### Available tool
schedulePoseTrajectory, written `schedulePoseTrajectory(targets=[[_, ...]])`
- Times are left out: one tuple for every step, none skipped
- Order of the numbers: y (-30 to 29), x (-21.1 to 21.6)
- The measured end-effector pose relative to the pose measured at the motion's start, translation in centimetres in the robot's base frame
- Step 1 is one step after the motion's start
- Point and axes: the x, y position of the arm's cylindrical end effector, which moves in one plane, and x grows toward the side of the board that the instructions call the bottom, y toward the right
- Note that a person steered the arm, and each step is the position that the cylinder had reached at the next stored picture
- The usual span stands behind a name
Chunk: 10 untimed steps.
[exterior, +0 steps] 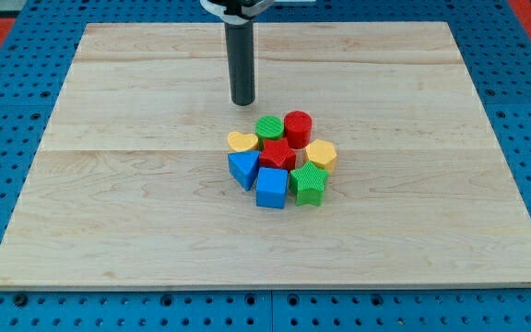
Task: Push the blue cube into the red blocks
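Note:
The blue cube sits at the bottom of a tight cluster near the board's middle. It touches the red star block just above it. A red cylinder stands at the cluster's top right. My tip is above the cluster, a little to the left, apart from every block. The nearest blocks to it are the green cylinder and the yellow heart.
A blue triangular block lies left of the cube, a green star block to its right, a yellow hexagonal block above that. The wooden board lies on a blue pegboard.

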Motion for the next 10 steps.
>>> schedulePoseTrajectory(targets=[[-4.3, 0.0], [-11.1, 1.0], [-18.0, 5.9], [-23.6, 11.9], [-23.3, 18.9], [-15.0, 19.9], [-5.2, 19.9], [-0.4, 19.5], [2.6, 16.8], [5.2, 13.5]])
